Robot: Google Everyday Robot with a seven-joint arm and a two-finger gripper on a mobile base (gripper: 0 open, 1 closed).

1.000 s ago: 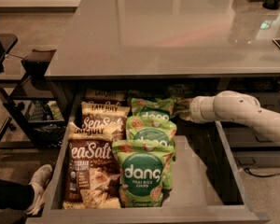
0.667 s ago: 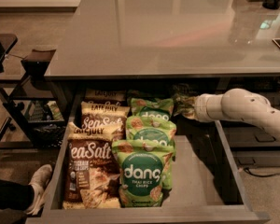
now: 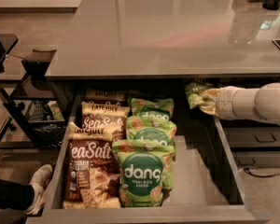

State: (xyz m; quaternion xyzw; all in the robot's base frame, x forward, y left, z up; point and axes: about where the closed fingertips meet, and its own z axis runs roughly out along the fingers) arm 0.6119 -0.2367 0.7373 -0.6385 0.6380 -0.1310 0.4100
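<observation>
An open drawer (image 3: 224,171) under a grey counter (image 3: 168,27) holds snack bags. A row of green Dang rice chip bags (image 3: 144,171) runs down its middle, and brown Late July sea salt chip bags (image 3: 91,167) fill its left side. My gripper (image 3: 206,101), at the end of the white arm (image 3: 256,104), comes in from the right just under the counter edge. It is shut on a green chip bag (image 3: 196,94), held above the drawer's right rim. The bag hides most of the fingers.
The drawer's right part (image 3: 191,171) has a bare floor. Below the arm are shut drawer fronts (image 3: 256,139). A dark cart (image 3: 32,101) stands left of the counter. A person's shoe (image 3: 37,185) rests on the floor at lower left.
The gripper has risen and drawn back to the right, carrying the green bag from the back of the drawer toward its right rim.
</observation>
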